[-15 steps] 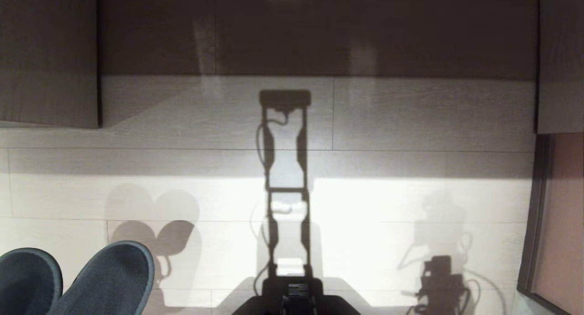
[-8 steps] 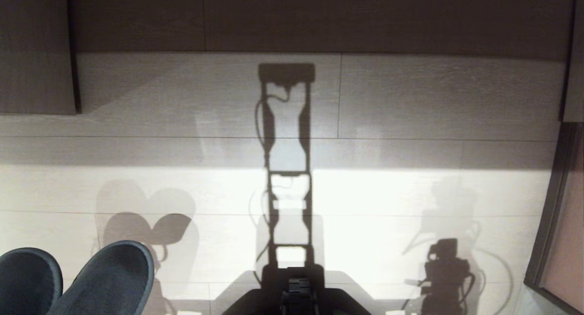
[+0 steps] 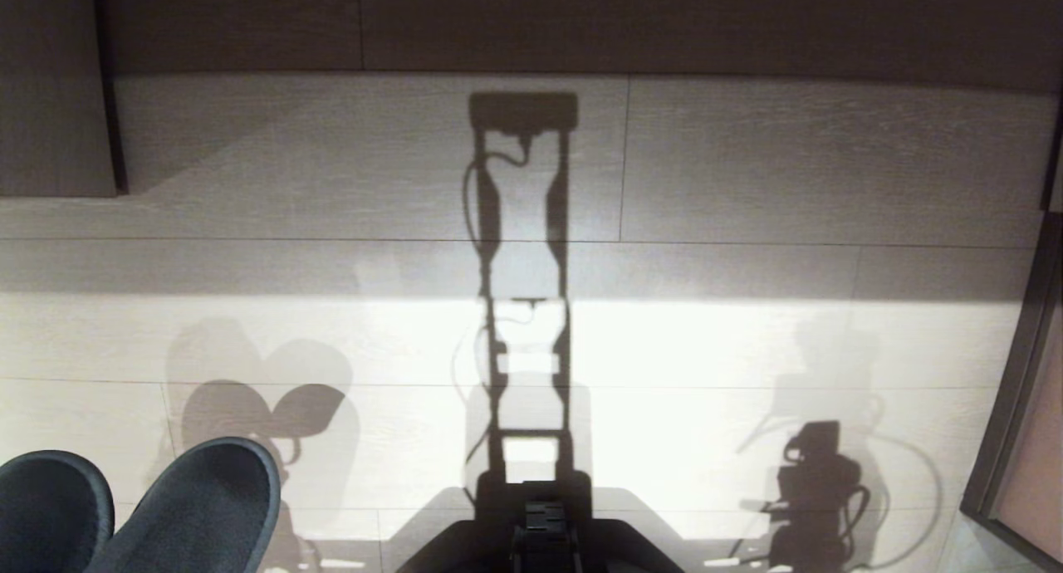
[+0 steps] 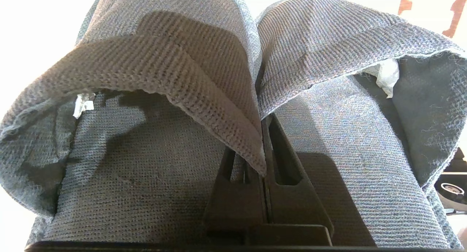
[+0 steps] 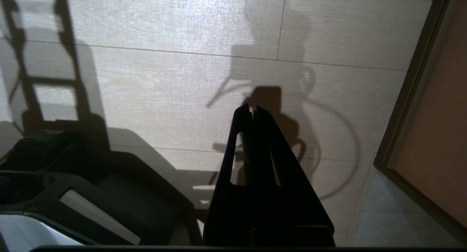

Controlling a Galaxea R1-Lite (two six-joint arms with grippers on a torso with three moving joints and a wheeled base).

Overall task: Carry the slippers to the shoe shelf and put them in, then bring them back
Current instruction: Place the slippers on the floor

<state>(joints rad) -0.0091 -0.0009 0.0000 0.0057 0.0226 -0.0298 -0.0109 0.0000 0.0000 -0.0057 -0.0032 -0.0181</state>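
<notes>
The left gripper (image 4: 263, 164) is clamped tight on the inner edges of the 2 slippers (image 3: 141, 511), which hang together at the head view's lower left corner, clear of the floor (image 3: 747, 183). The right gripper (image 5: 251, 115) is closed on nothing, over bare floor. I judge the carry underway; no shoe shelf is identifiable, so stowing and returning remain.

Slippers (image 3: 141, 511): dark knit fabric pair, closed toes, open heels. Held side by side off the floor at the robot's lower left, toes pointing up and away, splayed in a V. Inner edges of both uppers pinched together, touching; a white tag shows inside each (image 4: 233, 98). Shoe shelf: can't pick it out from here.
</notes>
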